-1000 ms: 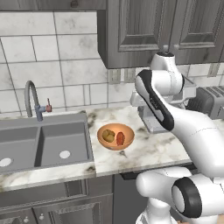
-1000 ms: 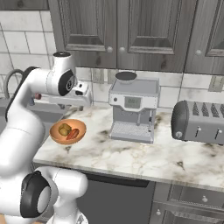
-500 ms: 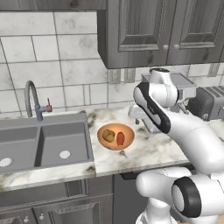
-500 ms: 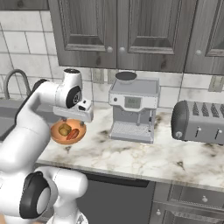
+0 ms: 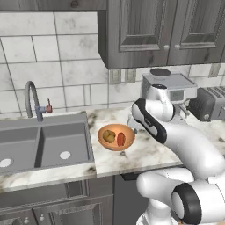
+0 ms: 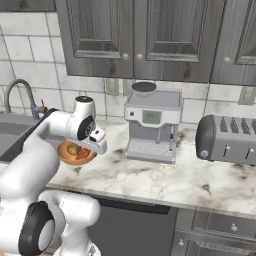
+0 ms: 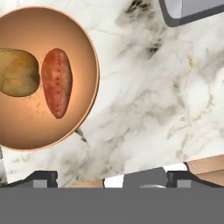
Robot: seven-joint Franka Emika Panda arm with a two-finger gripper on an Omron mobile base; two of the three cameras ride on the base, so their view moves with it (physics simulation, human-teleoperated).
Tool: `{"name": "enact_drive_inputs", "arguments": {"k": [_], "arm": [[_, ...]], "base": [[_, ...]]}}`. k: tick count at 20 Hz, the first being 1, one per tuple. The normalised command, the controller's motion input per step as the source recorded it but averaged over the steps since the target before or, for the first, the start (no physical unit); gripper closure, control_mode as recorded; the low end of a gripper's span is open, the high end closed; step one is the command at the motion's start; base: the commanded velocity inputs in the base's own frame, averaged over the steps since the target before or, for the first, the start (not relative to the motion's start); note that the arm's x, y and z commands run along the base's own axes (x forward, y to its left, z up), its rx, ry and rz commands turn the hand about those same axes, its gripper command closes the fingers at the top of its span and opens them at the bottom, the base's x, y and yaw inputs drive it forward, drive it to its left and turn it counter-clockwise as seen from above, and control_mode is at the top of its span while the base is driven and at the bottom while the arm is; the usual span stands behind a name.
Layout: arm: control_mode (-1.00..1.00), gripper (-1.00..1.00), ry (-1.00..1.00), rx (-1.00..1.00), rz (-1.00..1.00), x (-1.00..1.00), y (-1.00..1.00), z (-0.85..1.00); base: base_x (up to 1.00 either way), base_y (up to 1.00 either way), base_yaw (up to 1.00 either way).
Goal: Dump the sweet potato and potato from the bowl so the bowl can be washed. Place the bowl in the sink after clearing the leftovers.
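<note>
The orange-brown bowl (image 5: 116, 137) (image 6: 76, 152) (image 7: 30, 127) stands on the marble counter (image 5: 147, 151) just right of the sink (image 5: 44, 145). Inside it lie the rounded yellow-brown potato (image 5: 108, 136) (image 7: 16, 72) and the reddish sweet potato (image 5: 121, 139) (image 7: 57, 82), side by side. In the hand view my gripper (image 7: 111, 178) points down at bare counter beside the bowl's rim. Its dark fingertips (image 7: 43, 177) stand wide apart, open, with nothing between them. In the base views my forearm hides the fingers.
A grey coffee machine (image 5: 169, 85) (image 6: 152, 127) stands at the back of the counter, its base corner (image 7: 192, 11) close to my hand. A toaster (image 6: 227, 137) sits further right. The curved faucet (image 5: 33, 99) rises behind the sink. Cabinets hang overhead.
My arm has folded lower and the hand has come down towards the counter next to the bowl. The jaws stayed open. Bowl and tubers have not moved.
</note>
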Motion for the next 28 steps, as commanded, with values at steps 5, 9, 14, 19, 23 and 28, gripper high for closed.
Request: {"name": "enact_drive_inputs", "arguments": {"k": [5,9,14,19,23,28], "arm": [[-1.00,-1.00,0.00,0.00,-0.11,0.36,0.08,-0.28],[-1.00,-1.00,0.00,0.00,-0.06,0.38,0.11,-0.07],[-1.00,-1.00,0.00,0.00,-0.03,0.34,0.03,-0.05],[-1.00,-1.00,0.00,0.03,-0.03,0.08,0.00,-0.22],[-1.00,-1.00,0.01,0.05,-0.03,0.04,0.00,-0.36],[-1.00,-1.00,0.00,0.02,0.00,0.19,0.00,-0.10]], "base": [[0.00,0.00,0.00],[0.00,0.00,0.00],[0.00,0.00,0.00],[0.00,0.00,0.00],[0.00,0.00,0.00],[0.00,0.00,0.00]]}}
